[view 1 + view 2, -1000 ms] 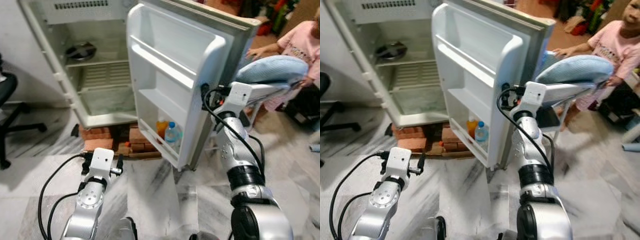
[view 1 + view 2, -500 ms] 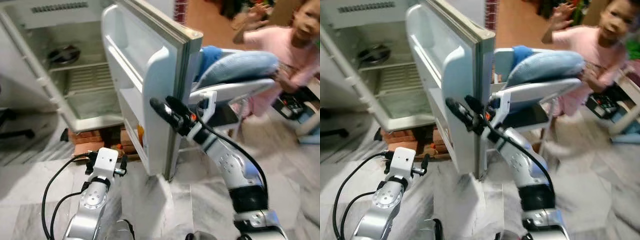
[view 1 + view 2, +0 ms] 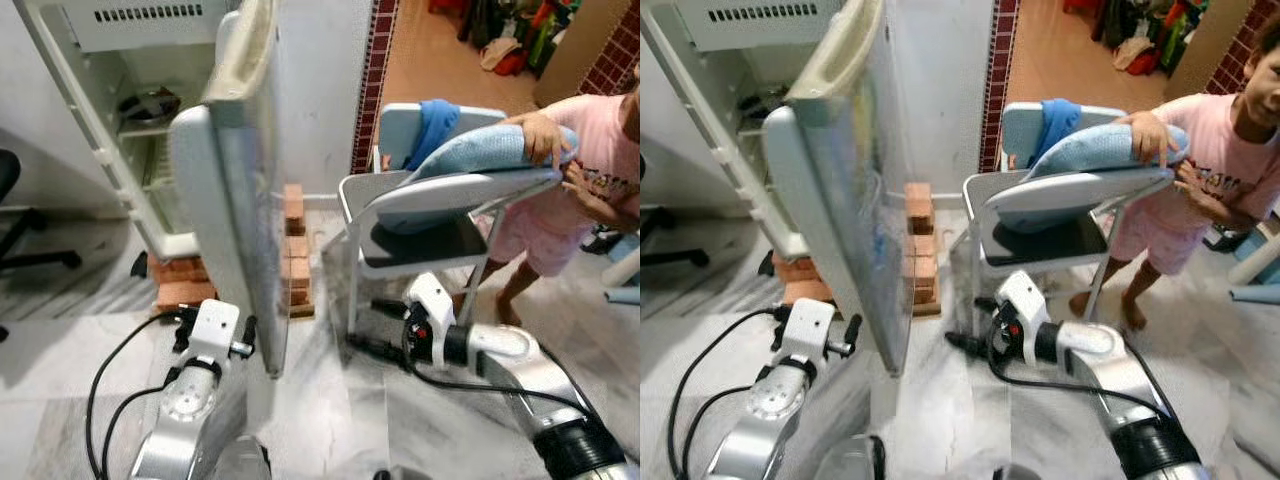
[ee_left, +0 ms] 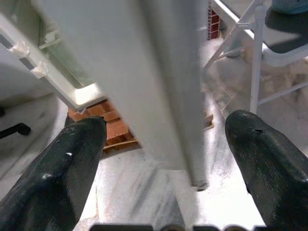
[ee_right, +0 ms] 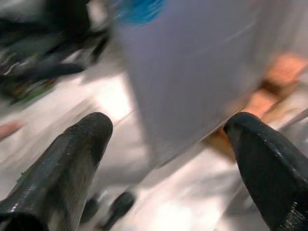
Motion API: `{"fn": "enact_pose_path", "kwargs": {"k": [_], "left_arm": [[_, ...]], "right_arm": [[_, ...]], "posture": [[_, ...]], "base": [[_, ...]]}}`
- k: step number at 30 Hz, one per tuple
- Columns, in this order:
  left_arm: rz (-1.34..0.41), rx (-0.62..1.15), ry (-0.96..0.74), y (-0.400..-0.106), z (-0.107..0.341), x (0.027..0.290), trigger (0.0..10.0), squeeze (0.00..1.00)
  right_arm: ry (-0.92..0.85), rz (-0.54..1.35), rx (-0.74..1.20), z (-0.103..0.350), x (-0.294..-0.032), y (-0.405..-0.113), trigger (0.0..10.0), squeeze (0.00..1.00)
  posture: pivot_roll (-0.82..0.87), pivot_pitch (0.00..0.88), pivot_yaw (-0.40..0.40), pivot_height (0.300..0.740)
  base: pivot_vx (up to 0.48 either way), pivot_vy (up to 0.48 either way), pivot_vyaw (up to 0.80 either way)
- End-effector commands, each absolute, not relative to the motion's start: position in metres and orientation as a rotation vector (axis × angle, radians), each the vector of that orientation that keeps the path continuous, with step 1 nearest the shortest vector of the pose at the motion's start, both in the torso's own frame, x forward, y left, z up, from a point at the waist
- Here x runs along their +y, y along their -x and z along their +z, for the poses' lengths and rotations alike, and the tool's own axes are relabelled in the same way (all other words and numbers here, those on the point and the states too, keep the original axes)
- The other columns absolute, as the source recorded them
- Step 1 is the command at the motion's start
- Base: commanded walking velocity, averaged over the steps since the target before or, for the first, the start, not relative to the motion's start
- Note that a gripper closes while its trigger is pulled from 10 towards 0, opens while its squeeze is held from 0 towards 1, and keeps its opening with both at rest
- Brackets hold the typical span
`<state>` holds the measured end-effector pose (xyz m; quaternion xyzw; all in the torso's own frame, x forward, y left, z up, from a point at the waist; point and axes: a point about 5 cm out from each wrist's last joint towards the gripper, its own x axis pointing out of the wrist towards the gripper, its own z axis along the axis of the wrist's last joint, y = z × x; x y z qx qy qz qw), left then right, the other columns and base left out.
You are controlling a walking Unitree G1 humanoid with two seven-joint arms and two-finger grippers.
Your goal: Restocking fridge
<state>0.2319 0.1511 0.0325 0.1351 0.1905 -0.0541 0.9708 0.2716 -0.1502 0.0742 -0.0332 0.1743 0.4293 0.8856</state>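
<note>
The white fridge (image 3: 110,150) stands open at the left, a metal bowl (image 3: 150,105) on its upper shelf. Its door (image 3: 235,200) is swung partway round, so I see mostly its outer face and edge. My left gripper (image 3: 215,322) is low beside the door's bottom corner, open; in the left wrist view the door's edge (image 4: 168,96) stands beyond the gap between the fingers (image 4: 72,163). My right gripper (image 3: 372,325) hangs low by the chair legs, pointing toward the door, open and holding nothing; its wrist view is blurred.
A grey folding chair (image 3: 420,235) with a blue cushion (image 3: 480,150) stands right of the door. A person (image 3: 590,150) in pink leans on the cushion. Bricks (image 3: 293,250) are stacked under and behind the fridge. An office chair (image 3: 10,180) is at the far left.
The fridge door has swung from wide open toward shut. My right gripper left the door's edge and dropped low near the chair legs. The camera view shifted too.
</note>
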Motion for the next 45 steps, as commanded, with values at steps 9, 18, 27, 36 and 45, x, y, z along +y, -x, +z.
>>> {"fn": "enact_pose_path", "kwargs": {"k": [9, 18, 27, 36, 45], "left_arm": [[-0.087, 0.36, -0.291, -0.234, 0.038, 0.153, 10.0, 0.0], [-0.038, 0.287, -0.299, -0.244, 0.042, 0.168, 10.0, 0.0], [0.004, 0.219, -0.312, -0.253, 0.052, 0.167, 10.0, 0.0], [0.016, 0.204, -0.305, -0.252, 0.051, 0.164, 10.0, 0.0], [0.055, 0.181, -0.301, -0.255, 0.056, 0.166, 10.0, 0.0]], "right_arm": [[0.081, 0.626, 0.117, 0.094, -0.133, -0.295, 10.0, 0.0], [-0.032, 0.442, 0.092, 0.089, -0.132, -0.293, 10.0, 0.0], [-0.017, 0.42, 0.091, 0.086, -0.131, -0.295, 10.0, 0.0], [-0.024, 0.424, 0.073, 0.088, -0.129, -0.296, 10.0, 0.0], [-0.044, 0.371, 0.009, 0.097, -0.131, -0.301, 10.0, 0.0]], "posture": [[0.14, 0.055, 0.002, 0.74], [0.14, 0.041, -0.012, 0.74], [0.14, 0.037, -0.009, 0.74], [0.14, 0.039, -0.006, 0.74], [0.14, 0.041, -0.002, 0.74]], "base": [[0.0, 0.48, 0.0], [0.0, 0.48, 0.0], [0.0, 0.48, -0.33], [0.0, 0.48, 0.0], [0.0, 0.48, 0.0]]}}
